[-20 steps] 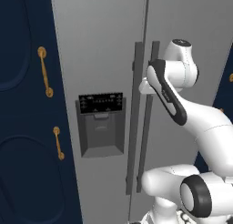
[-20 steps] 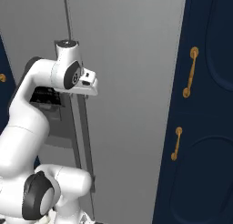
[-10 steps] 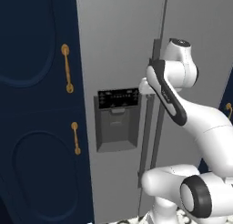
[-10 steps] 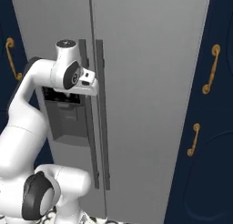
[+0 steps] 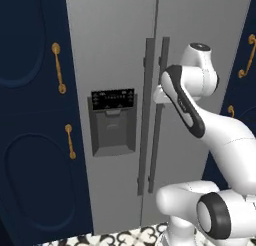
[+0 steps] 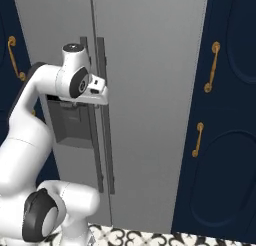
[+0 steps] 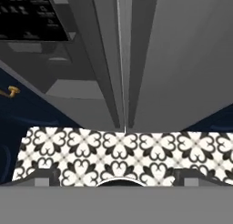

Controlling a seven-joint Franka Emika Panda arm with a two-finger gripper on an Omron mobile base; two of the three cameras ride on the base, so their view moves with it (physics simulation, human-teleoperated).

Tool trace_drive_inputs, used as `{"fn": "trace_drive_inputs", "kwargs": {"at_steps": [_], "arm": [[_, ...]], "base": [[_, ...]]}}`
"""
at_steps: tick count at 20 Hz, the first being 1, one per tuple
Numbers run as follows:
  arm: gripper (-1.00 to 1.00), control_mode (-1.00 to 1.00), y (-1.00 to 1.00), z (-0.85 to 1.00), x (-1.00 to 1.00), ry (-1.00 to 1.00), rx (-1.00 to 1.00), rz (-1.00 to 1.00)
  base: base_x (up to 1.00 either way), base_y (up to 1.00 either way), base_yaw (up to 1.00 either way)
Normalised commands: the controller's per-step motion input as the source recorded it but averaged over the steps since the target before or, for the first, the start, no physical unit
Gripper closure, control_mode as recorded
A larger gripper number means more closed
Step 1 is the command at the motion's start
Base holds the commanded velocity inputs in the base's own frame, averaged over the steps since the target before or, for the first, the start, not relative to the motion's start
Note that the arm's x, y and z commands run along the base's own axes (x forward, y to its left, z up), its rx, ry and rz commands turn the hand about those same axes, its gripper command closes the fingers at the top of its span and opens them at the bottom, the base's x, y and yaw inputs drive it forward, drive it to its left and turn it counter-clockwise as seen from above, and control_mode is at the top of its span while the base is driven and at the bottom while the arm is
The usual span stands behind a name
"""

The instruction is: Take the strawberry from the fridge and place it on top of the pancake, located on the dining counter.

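Fridge [image 5: 125, 50] doors are both shut, their two dark bar handles [image 5: 154, 115] running side by side down the middle seam, with the dispenser recess [image 5: 113, 121] on the left door. Gripper [image 6: 101, 94] sits at the handles at dispenser height; in the hand view its two tips stand far apart with nothing between them, looking down the seam toward the patterned floor [image 7: 113, 152]. Navy cabinets [image 6: 225, 115] with gold handles [image 6: 214, 65] flank the fridge.

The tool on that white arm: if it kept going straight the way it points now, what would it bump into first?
Probably the patterned floor tiles at the foot of the fridge; the open tool points downward along the closed doors, though depth is hard to judge.
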Motion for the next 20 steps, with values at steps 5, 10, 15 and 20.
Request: {"fn": "trace_drive_inputs", "kwargs": {"at_steps": [5,10,15,20], "arm": [[-1.00,1.00,0.00,0.00,0.00,0.00,0.00,0.00],[-1.00,1.00,0.00,0.00,0.00,0.00,0.00,0.00],[-1.00,-1.00,0.00,0.00,0.00,-0.04,-0.01,0.00],[-1.00,-1.00,-0.10,-0.19,0.61,-0.22,-0.05,-0.12]], "base": [[-0.43,-0.04,-0.01],[-0.68,0.00,-0.02],[-0.26,0.00,-0.01],[0.00,0.00,0.00]]}}
